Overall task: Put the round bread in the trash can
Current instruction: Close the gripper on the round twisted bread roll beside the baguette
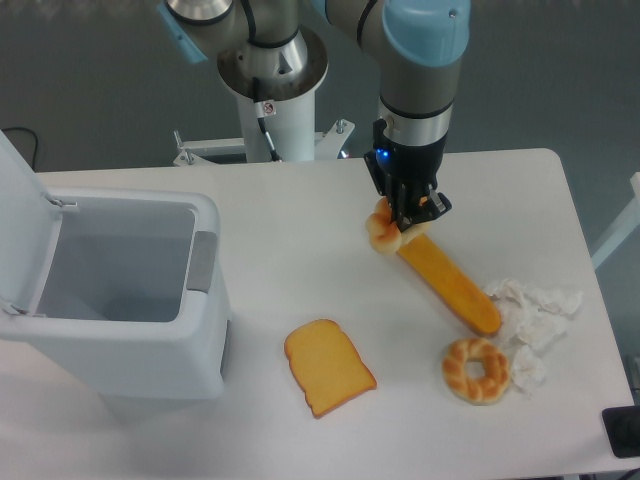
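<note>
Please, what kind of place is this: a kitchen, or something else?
Probably a robot lab test bench, not a kitchen. An arm on a white pedestal stands at a bare white table; its gripper holds the round bread, with an open trash can and other loose bread around.

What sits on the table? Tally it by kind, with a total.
Breads: 3 — long loaf, ring bread, toast slice
Bins: 1 — trash can
Crumpled paper: 1 pile
Total: 5
</note>
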You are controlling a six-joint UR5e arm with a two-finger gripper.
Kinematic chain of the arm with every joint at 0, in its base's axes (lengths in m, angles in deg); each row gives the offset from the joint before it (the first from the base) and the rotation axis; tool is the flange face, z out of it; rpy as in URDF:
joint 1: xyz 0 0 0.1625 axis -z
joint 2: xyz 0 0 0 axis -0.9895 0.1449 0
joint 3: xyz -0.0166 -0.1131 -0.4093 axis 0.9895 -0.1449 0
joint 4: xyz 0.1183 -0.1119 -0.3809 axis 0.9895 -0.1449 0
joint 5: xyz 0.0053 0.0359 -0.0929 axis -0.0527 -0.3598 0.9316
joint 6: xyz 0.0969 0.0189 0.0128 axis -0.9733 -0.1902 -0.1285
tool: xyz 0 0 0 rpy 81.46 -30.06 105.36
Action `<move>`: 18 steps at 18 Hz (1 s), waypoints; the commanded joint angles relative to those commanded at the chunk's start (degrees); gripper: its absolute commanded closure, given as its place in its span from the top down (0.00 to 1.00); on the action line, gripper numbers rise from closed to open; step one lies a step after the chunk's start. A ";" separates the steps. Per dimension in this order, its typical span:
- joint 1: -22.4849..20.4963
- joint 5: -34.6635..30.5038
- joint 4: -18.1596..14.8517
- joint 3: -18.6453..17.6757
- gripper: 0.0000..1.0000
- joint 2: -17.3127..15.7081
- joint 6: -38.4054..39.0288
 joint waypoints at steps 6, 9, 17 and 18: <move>0.44 -0.44 0.17 0.09 0.03 0.00 0.27; 0.27 -0.18 0.18 0.18 0.03 0.00 0.27; 0.44 -0.26 -0.17 0.88 0.03 0.00 0.44; 0.53 -0.26 -0.26 1.14 0.03 0.09 0.44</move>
